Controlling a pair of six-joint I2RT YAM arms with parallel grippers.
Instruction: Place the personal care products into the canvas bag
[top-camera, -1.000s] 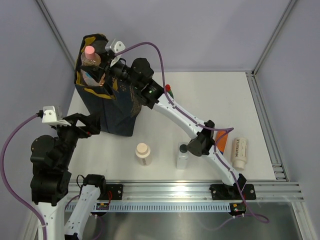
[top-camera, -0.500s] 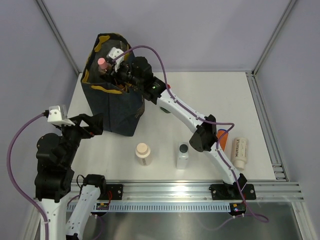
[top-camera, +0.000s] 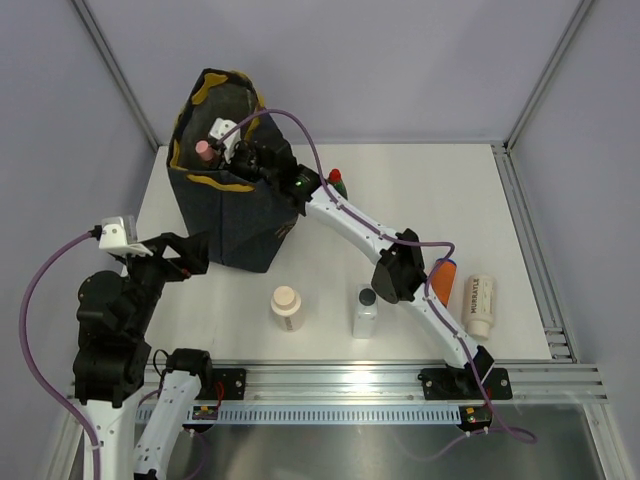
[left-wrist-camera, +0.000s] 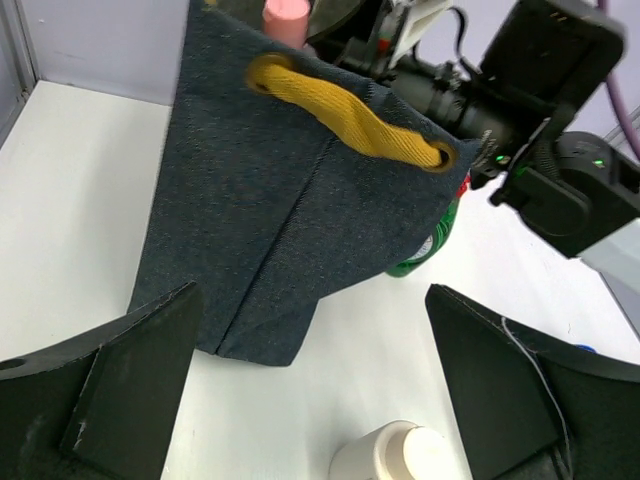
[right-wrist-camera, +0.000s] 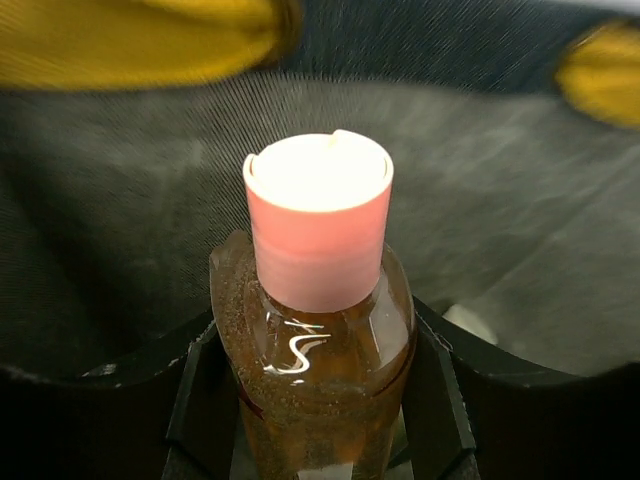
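Canvas bag walls surround the right gripper clamping the pink-capped bottle; left gripper gapes near a cream bottle.

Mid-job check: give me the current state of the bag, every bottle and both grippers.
canvas bag: upright, mouth open.
peach bottle: upright, gripped, in the bag's mouth.
right gripper: shut on peach bottle.
left gripper: open, empty.
cream-capped bottle: standing on table.
clear bottle: standing on table.
orange bottle: lying on table, partly hidden.
whitish bottle: lying on table.
green bottle: on table, mostly hidden.
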